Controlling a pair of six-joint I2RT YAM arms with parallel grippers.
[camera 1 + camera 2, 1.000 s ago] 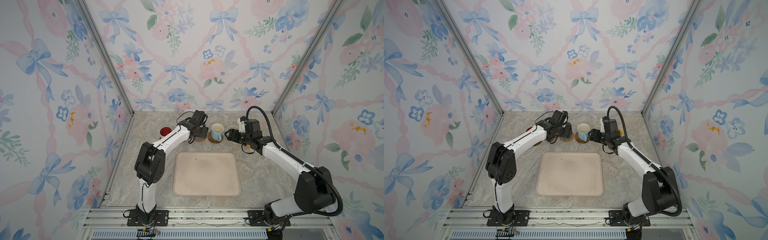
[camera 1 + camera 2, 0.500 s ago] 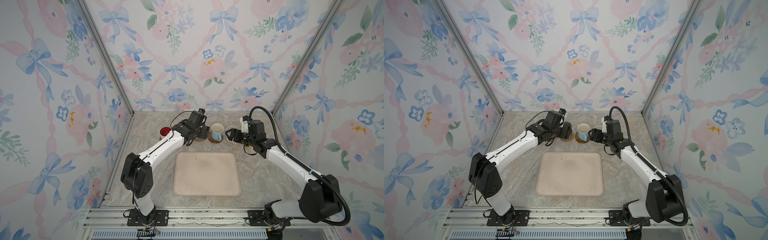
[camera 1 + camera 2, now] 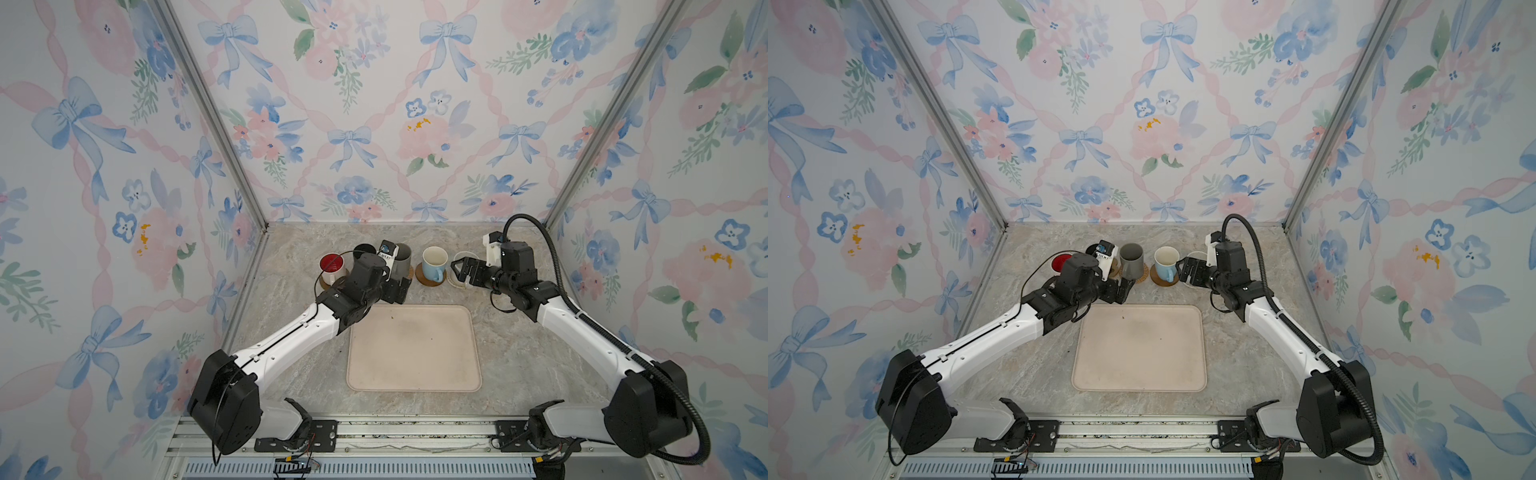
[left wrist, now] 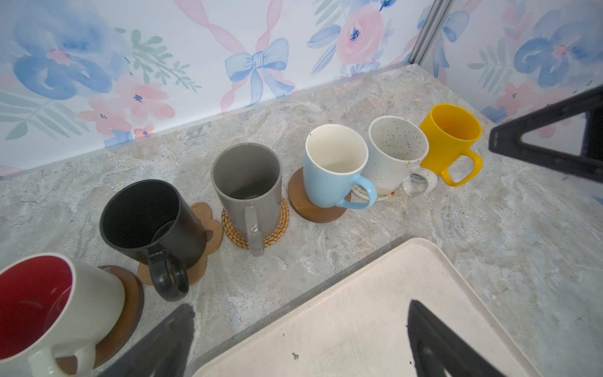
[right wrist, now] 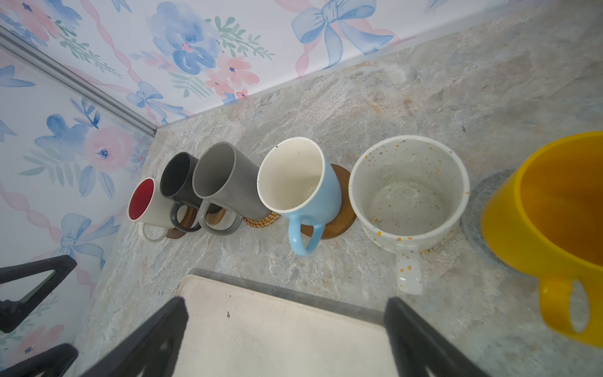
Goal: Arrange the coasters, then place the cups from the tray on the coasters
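Observation:
Six cups stand in a row at the back, each on a coaster: white with red inside (image 4: 49, 310), black (image 4: 146, 222), grey (image 4: 248, 182), light blue (image 4: 329, 173), cream speckled (image 5: 408, 196), yellow (image 5: 554, 228). Showing under them are a dark wooden disc (image 4: 130, 303), the paw shape (image 4: 205, 222), rattan (image 4: 280, 225), another wooden disc (image 4: 310, 209) and a blue-grey mat (image 5: 479, 209). The beige tray (image 3: 413, 349) lies bare in front. My left gripper (image 4: 300, 308) hangs open over the tray's far left corner. My right gripper (image 5: 285, 303) is open near the speckled cup.
Floral walls close in the back and both sides of the marble table (image 3: 519, 365). In both top views the right arm (image 3: 582, 328) hides the yellow cup. The left arm (image 3: 291, 336) reaches in diagonally from the front left.
Both grippers have opened wide. The left one has drawn back from the grey cup toward the tray, its arm swinging lower. The right one is still beside the speckled cup.

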